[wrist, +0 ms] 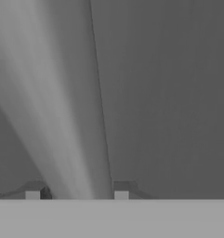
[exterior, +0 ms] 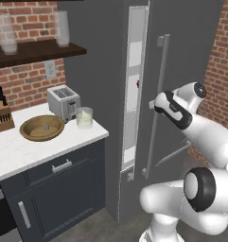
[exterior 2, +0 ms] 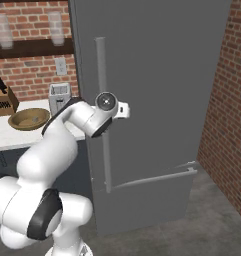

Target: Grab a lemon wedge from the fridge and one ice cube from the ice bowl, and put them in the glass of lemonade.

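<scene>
Lemon wedge first: I judge it is inside the tall matte grey fridge (exterior: pixel 191 47), and I cannot make it out through the narrow strip of pale interior (exterior: pixel 134 94) that shows where the door stands slightly ajar. So the step in hand is opening the fridge, and neither the wedge nor the ice has been fetched.

Going left to right in the left base view, the white marble counter (exterior: pixel 21 151) carries one wooden knife block (exterior: pixel 3 118) and one wide shallow brown wooden ice bowl (exterior: pixel 25 128). A single small pale speck (exterior: pixel 46 126) in the bowl may be the ice cube. Next come one silver toaster (exterior: pixel 63 101) and one short clear glass of lemonade (exterior: pixel 84 118), near the counter's right end. Above them, a dark wall shelf (exterior: pixel 35 52) holds two tall frosted glasses (exterior: pixel 6 33).

To the right, the tool (wrist: pixel 77 190) is at the door's long vertical grey bar handle (exterior: pixel 162 71). In the hand view the bar fills the space between the two tips, so it looks clamped on the handle.

I think the next move is a steady pull along the door's arc until the shelves are exposed. After that I would release the handle and reach in.
</scene>
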{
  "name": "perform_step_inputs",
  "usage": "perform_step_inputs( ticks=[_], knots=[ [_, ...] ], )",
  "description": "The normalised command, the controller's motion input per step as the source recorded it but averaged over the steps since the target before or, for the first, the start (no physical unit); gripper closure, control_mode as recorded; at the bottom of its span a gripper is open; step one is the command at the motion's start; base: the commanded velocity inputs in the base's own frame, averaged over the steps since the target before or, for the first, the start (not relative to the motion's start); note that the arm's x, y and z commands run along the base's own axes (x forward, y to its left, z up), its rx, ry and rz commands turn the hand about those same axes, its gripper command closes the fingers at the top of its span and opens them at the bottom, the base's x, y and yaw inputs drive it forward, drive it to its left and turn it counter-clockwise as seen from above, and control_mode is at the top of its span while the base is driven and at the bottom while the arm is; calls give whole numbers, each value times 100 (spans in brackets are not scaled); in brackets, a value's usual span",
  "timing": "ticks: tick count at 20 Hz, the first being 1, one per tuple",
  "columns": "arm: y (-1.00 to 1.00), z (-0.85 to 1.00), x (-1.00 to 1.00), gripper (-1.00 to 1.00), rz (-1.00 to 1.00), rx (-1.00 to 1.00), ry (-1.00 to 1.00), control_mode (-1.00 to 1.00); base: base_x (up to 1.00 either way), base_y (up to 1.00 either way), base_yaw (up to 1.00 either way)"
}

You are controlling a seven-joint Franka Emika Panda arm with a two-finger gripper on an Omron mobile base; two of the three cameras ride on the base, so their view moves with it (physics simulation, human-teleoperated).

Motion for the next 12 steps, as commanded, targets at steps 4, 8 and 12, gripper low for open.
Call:
perform_step_inputs(
  ticks=[4,8,12],
  knots=[
    [-100,6,-46,100,0,10,-3,-100,0,0,0],
    [-100,1,-42,100,0,10,0,-100,0,0,0],
    [-100,9,-36,100,0,10,0,-100,0,0,0]
  ],
)
